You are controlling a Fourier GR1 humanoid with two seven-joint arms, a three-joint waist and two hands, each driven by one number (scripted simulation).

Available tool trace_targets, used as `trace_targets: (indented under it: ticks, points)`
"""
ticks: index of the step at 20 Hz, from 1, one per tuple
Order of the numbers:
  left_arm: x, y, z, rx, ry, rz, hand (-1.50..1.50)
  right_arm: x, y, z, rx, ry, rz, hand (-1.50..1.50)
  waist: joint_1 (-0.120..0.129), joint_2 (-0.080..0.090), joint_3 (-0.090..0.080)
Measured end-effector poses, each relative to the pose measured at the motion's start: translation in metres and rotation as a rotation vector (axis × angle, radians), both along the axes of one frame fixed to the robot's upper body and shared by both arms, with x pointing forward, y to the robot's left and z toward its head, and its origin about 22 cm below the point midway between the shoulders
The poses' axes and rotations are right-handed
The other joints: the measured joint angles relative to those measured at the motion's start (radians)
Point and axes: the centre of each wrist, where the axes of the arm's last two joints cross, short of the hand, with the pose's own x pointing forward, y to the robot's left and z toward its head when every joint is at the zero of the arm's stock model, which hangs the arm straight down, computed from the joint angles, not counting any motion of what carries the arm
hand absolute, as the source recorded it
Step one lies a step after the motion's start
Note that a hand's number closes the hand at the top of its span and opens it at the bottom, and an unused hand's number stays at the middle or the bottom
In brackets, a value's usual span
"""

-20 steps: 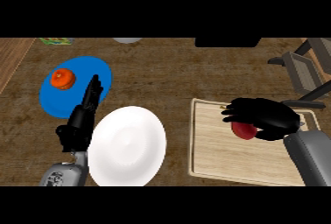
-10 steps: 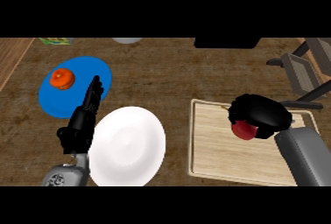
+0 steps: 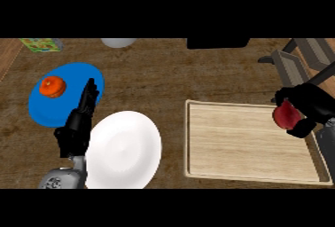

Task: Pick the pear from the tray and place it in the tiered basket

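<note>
Partly hidden pear (image 3: 286, 116) in right robot hand (image 3: 313, 105)

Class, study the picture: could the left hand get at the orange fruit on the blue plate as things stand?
Probably yes. The left hand is open, its fingertips over the blue plate near the orange fruit, with nothing between them.

Even, fairly dim light is falling across the dark counter (image 3: 170, 84), the white plate (image 3: 124, 148) and pale tray (image 3: 242, 146) are standing out brightest without glare, shadows are looking faint, and everything is appearing slightly soft.
</note>
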Motion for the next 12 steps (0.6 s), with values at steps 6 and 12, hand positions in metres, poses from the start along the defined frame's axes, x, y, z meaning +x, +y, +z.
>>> trace_targets:
  ticks: [6, 12]
  points:
    - [0.0, 0.0, -0.001, 0.0, 0.009, 0.009, 0.0, 0.018, 0.004, 0.084, -0.067, -0.062, -0.368, 1.5, 0.0, -0.008, 0.003]
    - [-0.004, 0.005, -0.003, -0.003, 0.013, 0.004, 0.0, 0.008, 0.032, 0.202, -0.037, -0.206, -0.538, 1.5, 0.007, -0.01, 0.006]
